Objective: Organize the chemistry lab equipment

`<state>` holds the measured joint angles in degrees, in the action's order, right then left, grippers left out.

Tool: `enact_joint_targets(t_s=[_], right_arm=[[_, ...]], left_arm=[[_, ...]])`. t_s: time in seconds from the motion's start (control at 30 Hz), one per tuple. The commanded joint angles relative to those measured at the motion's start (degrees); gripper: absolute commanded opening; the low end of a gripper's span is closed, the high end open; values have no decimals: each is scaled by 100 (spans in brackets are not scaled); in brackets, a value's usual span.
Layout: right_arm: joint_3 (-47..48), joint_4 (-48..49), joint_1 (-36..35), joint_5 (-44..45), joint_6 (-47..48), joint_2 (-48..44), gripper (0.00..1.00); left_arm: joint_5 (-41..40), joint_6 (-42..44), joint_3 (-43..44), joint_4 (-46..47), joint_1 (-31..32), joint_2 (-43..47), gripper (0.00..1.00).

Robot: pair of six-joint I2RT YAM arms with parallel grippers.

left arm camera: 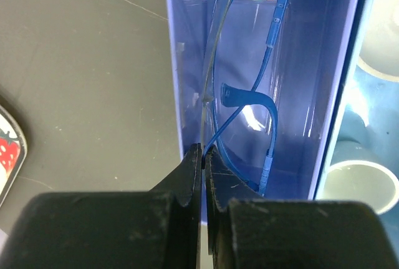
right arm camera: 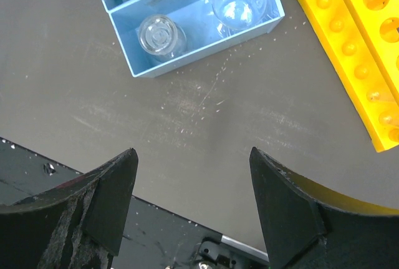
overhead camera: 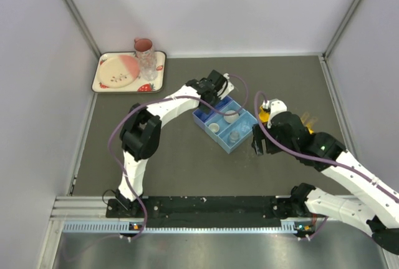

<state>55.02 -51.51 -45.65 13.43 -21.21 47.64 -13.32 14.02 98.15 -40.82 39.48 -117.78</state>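
blue-rimmed goggles (left arm camera: 249, 97) lie in the long compartment of the blue divided tray (left arm camera: 336, 94), and the left gripper (left arm camera: 201, 156) is down at its near end, fingers pinched tight on the thin edge of the goggles. left arm reaches forward, elbow bent high, forearm stretching right to the tray's far corner. right arm bends in from the right, its right gripper (right arm camera: 192, 181) spread wide and holding nothing, hanging above the bare table (right arm camera: 206, 107) beside the tray, with the yellow holed tube rack (right arm camera: 355, 50) just off to one side.
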Motion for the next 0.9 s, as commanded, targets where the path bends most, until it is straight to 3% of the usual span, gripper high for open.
enact_joint_targets(t_s=[0.0,0.27,0.43,0.8,0.83,0.87], right_arm=[[-62,194,-49,19,-58,-106,74],[-80,193,-49,-16,-41,-114,74],[-97,202,-41,-60,-59,-114,74],[-45,220,-41,-113,-67,-185,74],[-36,229,-41,-121,-67,-193,74],[-27,220,-41,-121,-76,-193,74]], left_arm=[[-144,4,187,-14,-29,-263,0],[-57,-180,328,-23,-11,-360,0],[58,-286,424,-14,7,-228,23],[304,-347,793,-409,42,307,37],[321,-365,828,-453,50,351,42],[313,-400,863,-479,51,413,59]])
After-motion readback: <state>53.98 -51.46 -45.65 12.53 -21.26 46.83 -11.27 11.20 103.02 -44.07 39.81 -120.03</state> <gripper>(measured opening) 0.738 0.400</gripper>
